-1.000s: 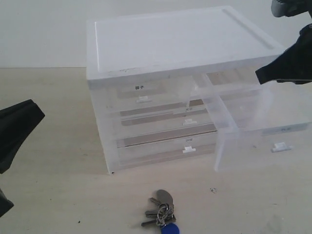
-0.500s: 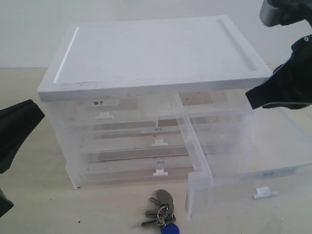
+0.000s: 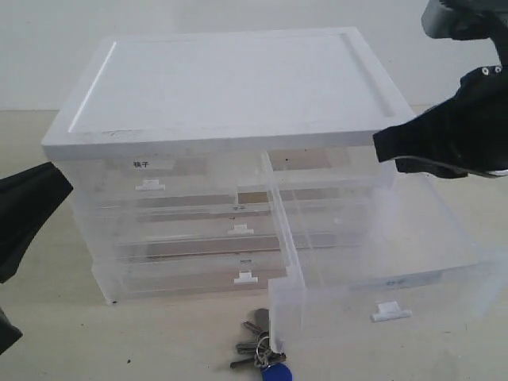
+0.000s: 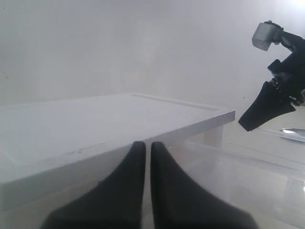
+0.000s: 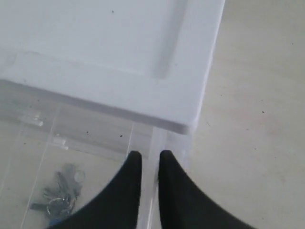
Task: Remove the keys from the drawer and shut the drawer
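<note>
Clear plastic drawer (image 3: 397, 279) stands open under the right gripper (image 3: 381, 148), with the keys (image 3: 260, 353) on the table (image 3: 159, 341) well below it, at the drawer's front corner. Left gripper (image 4: 144, 144): fingers pressed together, empty. Right wrist view: fingers slightly parted astride the drawer's side wall.

drawer (image 3: 413, 290): clear glossy plastic | keys (image 3: 254, 348): grey metal | fob (image 3: 275, 373): blue plastic | cabinet top (image 3: 222, 79): white matt plastic

Left gripper (image 4: 147, 144) and right gripper (image 5: 149, 155): matte black, tapered, curved fingers (image 5: 128, 191) with blunt, squared-off tips. Grey rounded block (image 3: 454, 19) above right arm's black wrist (image 3: 476, 119).
</note>
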Motion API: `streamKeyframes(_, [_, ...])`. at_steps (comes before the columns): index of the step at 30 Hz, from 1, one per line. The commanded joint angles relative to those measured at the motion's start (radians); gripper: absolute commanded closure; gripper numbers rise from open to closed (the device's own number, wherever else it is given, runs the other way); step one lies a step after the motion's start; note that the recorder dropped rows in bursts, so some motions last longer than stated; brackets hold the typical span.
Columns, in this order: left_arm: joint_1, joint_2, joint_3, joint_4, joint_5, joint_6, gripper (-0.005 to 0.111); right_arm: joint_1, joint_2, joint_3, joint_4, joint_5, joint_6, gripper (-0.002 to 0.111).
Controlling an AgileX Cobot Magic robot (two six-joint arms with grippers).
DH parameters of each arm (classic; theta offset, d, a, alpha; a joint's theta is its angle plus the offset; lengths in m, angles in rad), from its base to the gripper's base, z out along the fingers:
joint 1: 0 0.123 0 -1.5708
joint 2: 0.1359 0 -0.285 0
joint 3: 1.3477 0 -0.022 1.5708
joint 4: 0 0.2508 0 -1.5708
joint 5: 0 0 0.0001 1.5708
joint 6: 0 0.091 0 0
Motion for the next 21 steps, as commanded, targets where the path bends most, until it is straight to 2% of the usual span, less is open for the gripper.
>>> streamKeyframes(1, [0.001, -0.003, 0.008, 0.026, -0.01, -0.004, 0.102, 0.007, -0.01, -0.008, 0.029, -0.06, 0.003, 0.072])
streamKeyframes(3, [0.001, -0.003, 0.008, 0.077, -0.01, -0.009, 0.102, 0.007, -0.01, -0.008, 0.029, -0.06, 0.003, 0.059])
streamKeyframes(5, [0.001, -0.003, 0.008, 0.215, -0.01, -0.009, 0.102, 0.007, -0.013, -0.01, 0.029, -0.056, 0.001, 0.055])
streamKeyframes(7, [0.001, -0.003, -0.014, 0.358, -0.01, -0.04, 0.102, 0.007, -0.026, -0.019, 0.029, -0.043, -0.021, 0.056])
streamKeyframes(11, [0.001, -0.003, -0.062, 0.516, -0.01, -0.119, 0.102, 0.007, -0.097, -0.061, -0.038, -0.019, -0.038, 0.062])
streamKeyframes(12, [0.001, -0.003, -0.073, 0.566, -0.01, -0.134, 0.102, 0.004, -0.115, -0.067, -0.064, -0.021, -0.026, 0.064])
streamKeyframes(13, [-0.002, -0.003, -0.098, 0.679, -0.01, -0.185, 0.102, 0.004, -0.151, -0.072, -0.152, -0.027, 0.05, 0.073])
streamKeyframes(14, [-0.016, -0.003, -0.114, 0.73, -0.01, -0.221, 0.102, 0.004, -0.161, -0.072, -0.196, -0.035, 0.096, 0.078])
streamKeyframes(17, [-0.09, 0.002, -0.16, 0.783, 0.005, -0.328, 0.102, 0.004, -0.162, -0.072, -0.308, -0.048, 0.168, 0.102])
streamKeyframes(18, [-0.138, 0.009, -0.174, 0.781, 0.049, -0.339, 0.102, 0.004, -0.152, -0.072, -0.312, -0.054, 0.168, 0.108])
streamKeyframes(20, [-0.212, 0.025, -0.194, 0.771, 0.124, -0.352, 0.102, 0.004, -0.126, -0.072, -0.314, -0.061, 0.164, 0.108])
streamKeyframes(21, [-0.275, 0.042, -0.209, 0.751, 0.165, -0.364, 0.102, 0.004, -0.117, -0.072, -0.314, -0.061, 0.162, 0.108])
